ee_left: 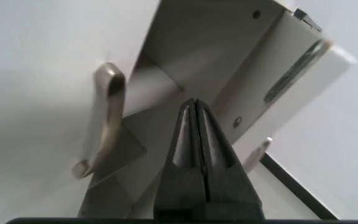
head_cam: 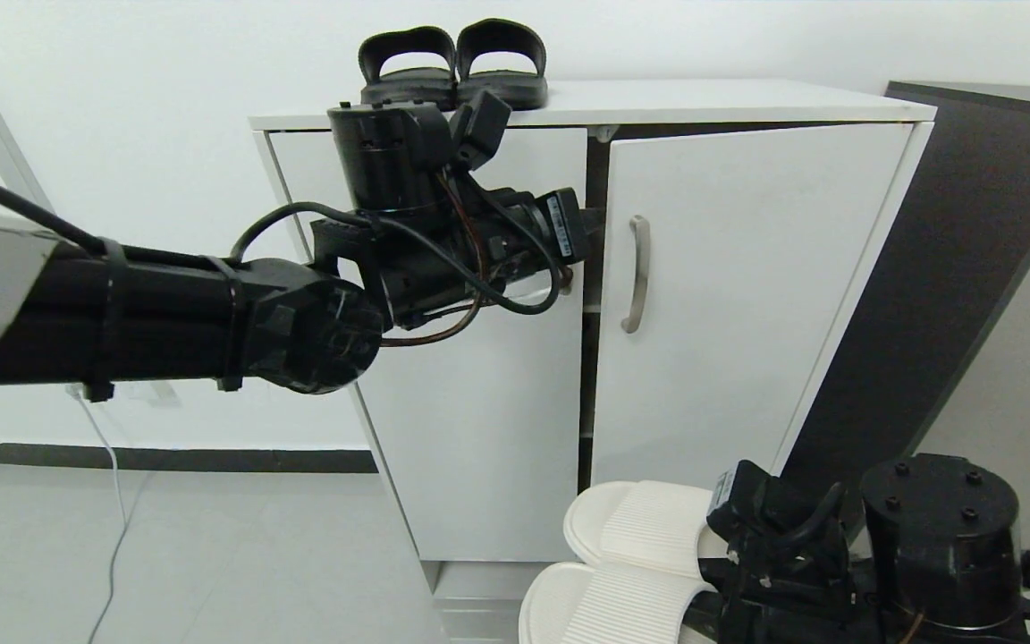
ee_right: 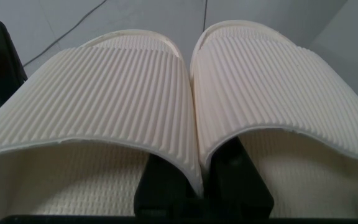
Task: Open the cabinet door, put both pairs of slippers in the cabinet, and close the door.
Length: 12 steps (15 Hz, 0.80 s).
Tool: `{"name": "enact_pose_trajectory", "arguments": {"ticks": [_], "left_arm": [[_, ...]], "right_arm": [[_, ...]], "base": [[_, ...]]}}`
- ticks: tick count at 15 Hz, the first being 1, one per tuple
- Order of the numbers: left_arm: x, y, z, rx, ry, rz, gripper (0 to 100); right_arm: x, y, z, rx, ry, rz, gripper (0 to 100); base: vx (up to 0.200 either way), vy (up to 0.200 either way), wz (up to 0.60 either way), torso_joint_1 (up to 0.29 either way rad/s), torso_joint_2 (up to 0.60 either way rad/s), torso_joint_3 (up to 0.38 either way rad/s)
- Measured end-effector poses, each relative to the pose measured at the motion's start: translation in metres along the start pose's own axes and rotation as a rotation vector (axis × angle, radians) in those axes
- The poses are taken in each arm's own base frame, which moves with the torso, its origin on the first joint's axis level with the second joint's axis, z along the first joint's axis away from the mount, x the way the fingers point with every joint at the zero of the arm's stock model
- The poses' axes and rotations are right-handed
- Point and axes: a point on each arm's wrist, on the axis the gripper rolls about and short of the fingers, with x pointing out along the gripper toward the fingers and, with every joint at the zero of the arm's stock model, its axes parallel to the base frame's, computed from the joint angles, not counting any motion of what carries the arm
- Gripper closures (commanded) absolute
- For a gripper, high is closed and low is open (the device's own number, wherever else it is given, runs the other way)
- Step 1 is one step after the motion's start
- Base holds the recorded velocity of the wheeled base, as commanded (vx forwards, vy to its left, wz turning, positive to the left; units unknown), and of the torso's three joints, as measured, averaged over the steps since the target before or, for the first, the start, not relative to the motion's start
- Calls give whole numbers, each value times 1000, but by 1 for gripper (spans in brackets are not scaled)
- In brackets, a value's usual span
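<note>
While white slippers (ee_right: 135, 93) sit clamped, cabinet (head_cam: 747, 313) stands ajar.

A white cable (head_cam: 118, 501) hangs down the wall (head_cam: 122, 107) past a dark baseboard (head_cam: 166, 459) onto the grey floor (head_cam: 238, 563).

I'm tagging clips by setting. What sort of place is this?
Likely a home-style entryway, perhaps a mock-up: a white two-door cabinet stands against a plain wall, black slippers sit on its top, white slippers low in front.
</note>
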Motion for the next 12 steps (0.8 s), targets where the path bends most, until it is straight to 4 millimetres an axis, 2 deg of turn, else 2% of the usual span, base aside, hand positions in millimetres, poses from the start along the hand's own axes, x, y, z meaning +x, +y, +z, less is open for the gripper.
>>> {"name": "enact_pose_trajectory", "arguments": {"ticks": [3,5,9,12], "left_arm": [[7,1,-7,-1,4,-6,100],[8,-6,-14,10,2,-28,100],[-1,-44,-31,19,24,-129,100],[-8,-71,-33,59,27,-200,100]], "right_arm": [[0,0,0,-1,1,0,100],[0,0,0,-2,2,2,100],[0,2,-3,-1,12,7,100],[1,3,-5,-2,21,11,100]], "base": [[-200,0,0,7,2,-2],[-200,0,0,-7,2,2],[-200,0,0,2,2,5],[0,0,0,0,0,0]]}}
